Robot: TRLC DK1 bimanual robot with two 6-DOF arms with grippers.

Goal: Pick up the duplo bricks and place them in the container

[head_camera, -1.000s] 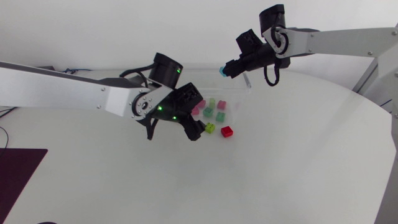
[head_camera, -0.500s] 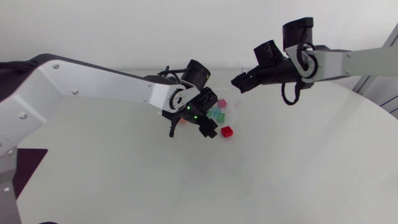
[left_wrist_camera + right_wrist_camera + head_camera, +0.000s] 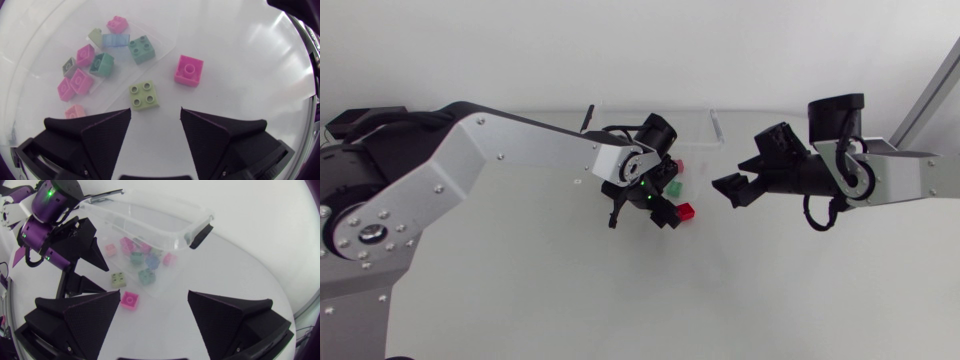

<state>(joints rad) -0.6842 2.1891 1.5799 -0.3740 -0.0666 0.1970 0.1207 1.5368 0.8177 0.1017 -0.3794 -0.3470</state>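
The left hand (image 3: 660, 209) hangs low over the white counter (image 3: 620, 300) just in front of the clear container (image 3: 712, 124), its arm coming in from the left side in the head view. Its two fingers are spread with nothing between them. In the left wrist view the hand (image 3: 155, 113) has a lime brick (image 3: 144, 95) just ahead of the gap between its fingers, and neither finger touches it. That brick lies flat on the counter, studs up, right beside the container's edge (image 3: 167, 47) – whether it touches the wall cannot be told. A red brick (image 3: 686, 210) sits on the counter near it, a little farther from the container and apart from both hands; it looks pink in the wrist views (image 3: 189, 70). Inside the container lies a loose scatter of bricks (image 3: 102, 64) – pink, green and pale blue. The right hand (image 3: 725, 188) is held off to the container's right, well apart from it, fingers spread and empty. From its own camera the right hand (image 3: 155, 300) looks toward the red brick (image 3: 129, 300), the lime brick (image 3: 118, 279) and the container (image 3: 150, 210) with its bricks (image 3: 142, 260).
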